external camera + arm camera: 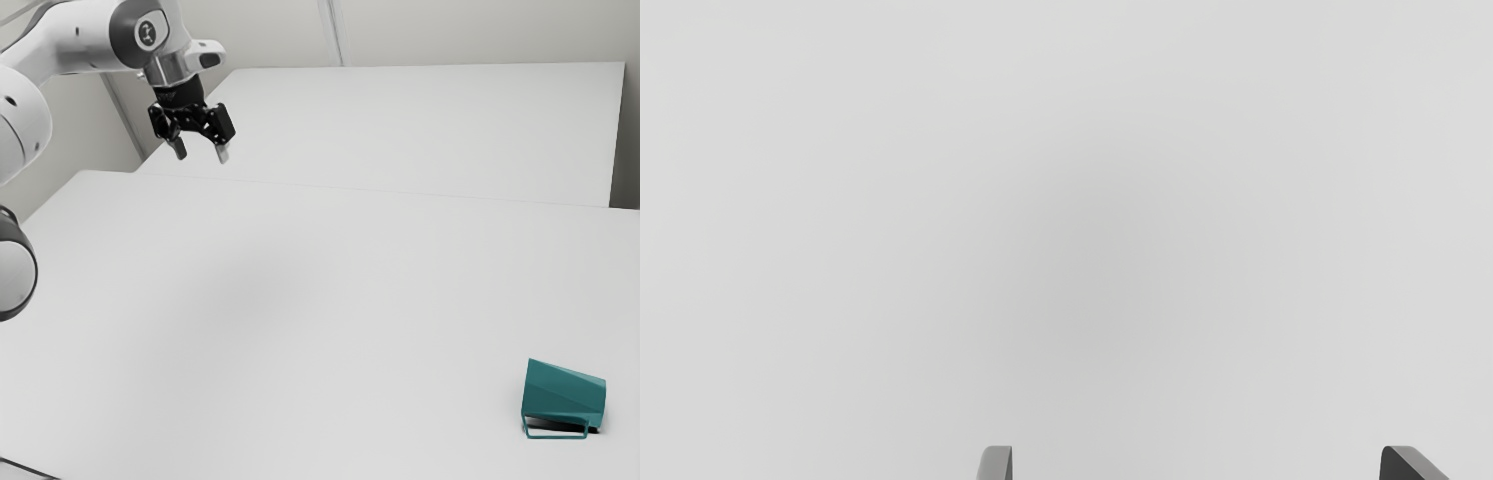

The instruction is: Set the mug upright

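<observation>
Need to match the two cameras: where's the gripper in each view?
Exterior view: the gripper is toward the upper left, raised and open.
Wrist view: its two fingertips poke in at the picture's edge, wide apart.
Shared landmark: the pale tabletop, with a soft grey shadow.

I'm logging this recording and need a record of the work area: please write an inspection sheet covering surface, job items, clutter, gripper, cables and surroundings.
Surface: white table, plain, with a soft shadow on it.
Job's things: teal mug lying on its side at the exterior view's lower right, handle on the side nearer the camera; not upright.
Clutter: nothing seen.
Gripper: black gripper raised above the table, fingers apart, nothing between them, well away from the mug.
Cables: thin dark line in the exterior view's lower left corner; cannot tell whether it is a cable.
Surroundings: pale walls; second white surface beyond the table.
</observation>
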{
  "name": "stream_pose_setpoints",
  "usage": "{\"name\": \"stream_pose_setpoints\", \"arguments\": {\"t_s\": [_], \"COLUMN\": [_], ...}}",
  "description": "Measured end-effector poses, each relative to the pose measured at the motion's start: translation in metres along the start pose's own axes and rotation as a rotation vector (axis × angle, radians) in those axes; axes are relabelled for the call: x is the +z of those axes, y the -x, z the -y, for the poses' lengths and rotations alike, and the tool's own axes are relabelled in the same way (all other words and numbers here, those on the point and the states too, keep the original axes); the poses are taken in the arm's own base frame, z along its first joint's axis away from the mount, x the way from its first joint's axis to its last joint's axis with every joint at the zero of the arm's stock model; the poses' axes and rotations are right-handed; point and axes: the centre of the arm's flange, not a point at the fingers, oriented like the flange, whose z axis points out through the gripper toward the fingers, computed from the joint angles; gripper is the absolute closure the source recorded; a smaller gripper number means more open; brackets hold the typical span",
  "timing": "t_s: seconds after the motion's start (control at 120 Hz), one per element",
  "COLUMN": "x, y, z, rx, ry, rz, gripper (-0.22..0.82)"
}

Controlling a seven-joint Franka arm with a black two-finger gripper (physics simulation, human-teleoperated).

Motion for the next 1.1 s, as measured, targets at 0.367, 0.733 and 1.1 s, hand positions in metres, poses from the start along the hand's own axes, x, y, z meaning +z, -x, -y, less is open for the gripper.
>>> {"name": "stream_pose_setpoints", "arguments": {"t_s": [0.367, 0.733, 1.1], "x": [0.031, 0.150, 0.230], "y": [0.043, 0.095, 0.145], "z": [-0.103, -0.241, -0.329], "rx": [0.141, 0.073, 0.033], "ry": [0.082, 0.635, 0.807], "rz": [0.053, 0.127, 0.171], "gripper": [0.00, 0.00, 0.00]}}
